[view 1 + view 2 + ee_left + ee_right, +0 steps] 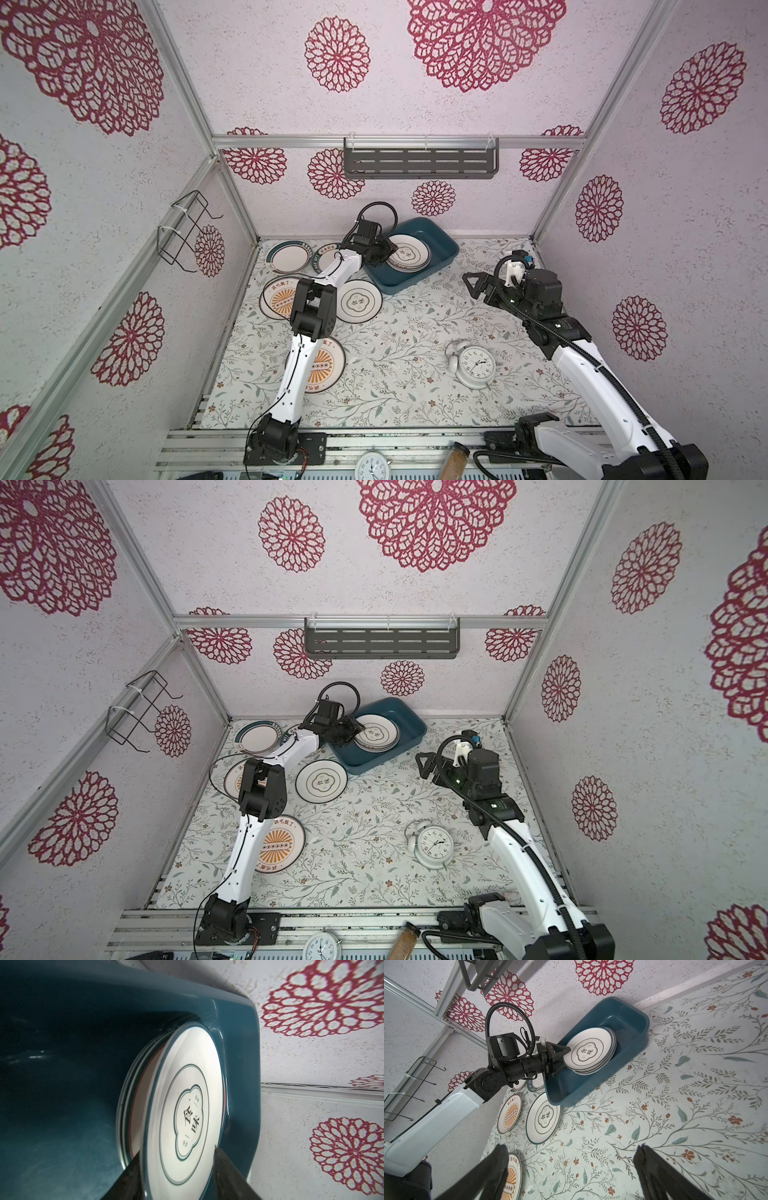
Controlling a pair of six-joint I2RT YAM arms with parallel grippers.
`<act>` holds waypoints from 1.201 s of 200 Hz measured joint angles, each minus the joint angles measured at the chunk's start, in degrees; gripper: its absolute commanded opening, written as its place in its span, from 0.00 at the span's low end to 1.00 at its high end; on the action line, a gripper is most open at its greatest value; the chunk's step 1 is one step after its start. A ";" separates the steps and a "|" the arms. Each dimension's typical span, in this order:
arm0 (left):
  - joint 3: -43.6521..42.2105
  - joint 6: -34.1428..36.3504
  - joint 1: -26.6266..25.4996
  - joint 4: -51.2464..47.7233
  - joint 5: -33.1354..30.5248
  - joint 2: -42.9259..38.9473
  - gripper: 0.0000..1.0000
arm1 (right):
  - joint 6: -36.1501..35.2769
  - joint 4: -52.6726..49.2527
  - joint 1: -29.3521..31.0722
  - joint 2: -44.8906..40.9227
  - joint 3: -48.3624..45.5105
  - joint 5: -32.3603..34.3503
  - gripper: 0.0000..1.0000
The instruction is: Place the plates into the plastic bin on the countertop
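The white leaf-printed table (415,332) carries a dark teal rectangular plastic bin (436,239) at its far middle, holding stacked round white ceramic plates (409,253). My left tool (565,1057) straddles the left rim of the top plate (187,1105); I cannot tell whether it pinches. My right tool (572,1146) hovers spread at the right.

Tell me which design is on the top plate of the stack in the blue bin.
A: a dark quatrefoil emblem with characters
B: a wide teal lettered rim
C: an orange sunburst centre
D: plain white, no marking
A: the top plate in the bin shows a dark quatrefoil outline around two characters, clear in both wrist views.
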 measured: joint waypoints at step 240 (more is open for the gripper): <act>-22.60 17.68 -2.89 1.62 -12.72 -25.99 1.00 | 3.37 5.86 0.00 3.30 -2.19 -0.72 0.99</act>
